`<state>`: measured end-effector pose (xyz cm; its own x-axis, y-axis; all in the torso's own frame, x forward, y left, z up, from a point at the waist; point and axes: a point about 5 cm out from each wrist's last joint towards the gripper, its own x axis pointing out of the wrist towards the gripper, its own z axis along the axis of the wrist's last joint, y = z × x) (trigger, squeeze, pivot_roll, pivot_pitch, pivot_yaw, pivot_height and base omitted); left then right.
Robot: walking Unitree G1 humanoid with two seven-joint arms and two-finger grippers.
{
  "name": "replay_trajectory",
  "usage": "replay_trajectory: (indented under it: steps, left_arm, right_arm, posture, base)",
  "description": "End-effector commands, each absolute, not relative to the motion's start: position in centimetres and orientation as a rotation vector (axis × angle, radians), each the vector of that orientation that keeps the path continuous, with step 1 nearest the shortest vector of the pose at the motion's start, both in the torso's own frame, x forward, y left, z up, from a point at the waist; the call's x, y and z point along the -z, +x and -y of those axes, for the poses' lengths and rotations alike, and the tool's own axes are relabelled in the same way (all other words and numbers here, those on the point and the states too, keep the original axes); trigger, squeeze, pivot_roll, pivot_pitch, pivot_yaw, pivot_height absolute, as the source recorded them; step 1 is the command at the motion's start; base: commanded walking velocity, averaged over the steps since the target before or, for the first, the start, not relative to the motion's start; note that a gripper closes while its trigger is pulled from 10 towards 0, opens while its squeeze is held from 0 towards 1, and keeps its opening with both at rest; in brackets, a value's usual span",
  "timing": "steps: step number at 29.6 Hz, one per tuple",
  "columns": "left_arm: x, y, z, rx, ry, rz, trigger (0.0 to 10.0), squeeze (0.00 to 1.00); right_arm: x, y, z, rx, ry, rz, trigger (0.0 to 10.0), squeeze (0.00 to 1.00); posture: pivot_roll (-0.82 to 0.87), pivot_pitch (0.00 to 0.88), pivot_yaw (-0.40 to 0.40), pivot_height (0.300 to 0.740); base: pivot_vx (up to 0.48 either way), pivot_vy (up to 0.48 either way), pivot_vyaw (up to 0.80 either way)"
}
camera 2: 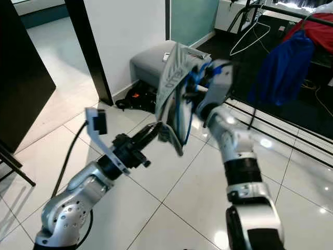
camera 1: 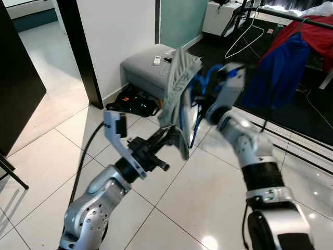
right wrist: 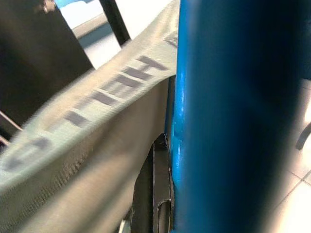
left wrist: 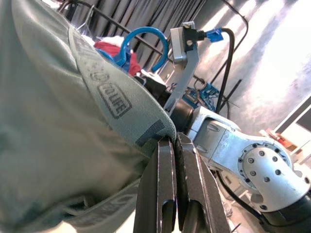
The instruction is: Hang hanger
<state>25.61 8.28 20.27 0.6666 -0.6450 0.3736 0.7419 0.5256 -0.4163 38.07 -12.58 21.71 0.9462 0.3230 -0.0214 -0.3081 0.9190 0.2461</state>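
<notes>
Both arms raised in front of the body over a white tiled floor [camera 1: 47,161], meeting at a blue hanger [camera 1: 193,96] draped with a grey-green garment [camera 1: 179,86].

Left end effector [camera 1: 167,136] reaching up from below, fingers [left wrist: 163,194] pressed together and clamped on the lower edge of the garment, right where a band with dark printed lettering [left wrist: 109,99] folds over. From the left wrist, cloth hanging down one side and the hanger's curved blue hook [left wrist: 146,41] standing above the cloth.

Right end effector [camera 1: 204,100] held higher, at the hanger's upper part, just behind the garment. Cannot tell from the head views whether its fingers are apart or together; from the right wrist, a thick blue bar of the hanger [right wrist: 233,116] lying directly against a black finger [right wrist: 154,194], with the lettered band [right wrist: 97,97] running across beside it, all blurred.

Hanger and garment held in the air between the two arms, tilted, well short of the black clothes rail [camera 1: 291,15] in the background to the right. On that rail, a blue garment [camera 1: 278,70] and a red one [camera 1: 312,34] hanging, with a bare white wire hanger [camera 1: 244,36] near them.

Behind the arms, a grey padded stool [camera 1: 148,65] against a white wall [camera 1: 119,26], small objects on its top, and a dark bag [camera 1: 132,101] on the floor at its foot.
</notes>
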Motion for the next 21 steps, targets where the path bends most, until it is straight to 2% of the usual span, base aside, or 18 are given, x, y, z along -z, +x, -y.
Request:
replay_trajectory:
  steps: [1, 4, 6, 11, 12, 18, 21]
  left_arm:
    - [-21.2, 25.4, -8.2, 0.859, -0.565, 0.221, 0.0, 0.0]
    - [-21.3, 25.3, -7.6, 0.874, -0.576, 0.216, 0.0, 0.0]
    - [-20.8, 25.0, -7.1, 0.887, -0.565, 0.191, 0.0, 0.0]
    - [-20.4, 24.8, -7.0, 0.89, -0.549, 0.174, 0.0, 0.0]
    - [-20.1, 25.0, -7.7, 0.877, -0.503, 0.16, 0.0, 0.0]
    - [-19.7, 25.3, -8.5, 0.867, -0.422, 0.136, 0.0, 0.0]
    - [-19.2, 25.2, -8.0, 0.88, -0.379, 0.111, 0.0, 0.0]
  right_arm:
    - [-21.4, 38.1, 13.0, -0.292, 0.218, -0.064, 10.0, 0.0]
    - [-21.4, 38.4, 13.3, -0.221, 0.248, -0.038, 10.0, 0.0]
    - [-22.4, 39.1, 14.4, -0.147, 0.324, 0.021, 10.0, 0.0]
    - [-23.2, 39.5, 15.3, -0.104, 0.408, 0.049, 10.0, 0.0]
    - [-24.1, 39.7, 16.4, -0.065, 0.524, 0.086, 10.0, 0.0]
    - [-24.7, 39.8, 17.9, -0.01, 0.727, 0.118, 10.0, 0.0]
    - [-24.5, 39.8, 18.2, 0.009, 0.83, 0.121, 10.0, 0.0]
  posture:
    - [-0.06, 0.1, -0.035, 0.74]
    - [-0.06, 0.099, -0.037, 0.74]
    - [-0.06, 0.095, -0.031, 0.74]
    - [-0.06, 0.096, -0.032, 0.74]
    - [-0.05, 0.103, -0.022, 0.74]
    - [-0.05, 0.107, -0.01, 0.74]
    - [-0.04, 0.108, -0.007, 0.74]
  base:
    - [0.0, 0.0, 0.0]
    - [0.0, 0.0, 0.0]
    - [0.0, 0.0, 0.0]
    - [0.0, 0.0, 0.0]
    - [0.0, 0.0, 0.0]
    - [0.0, 0.0, 0.0]
    - [0.0, 0.0, 0.0]
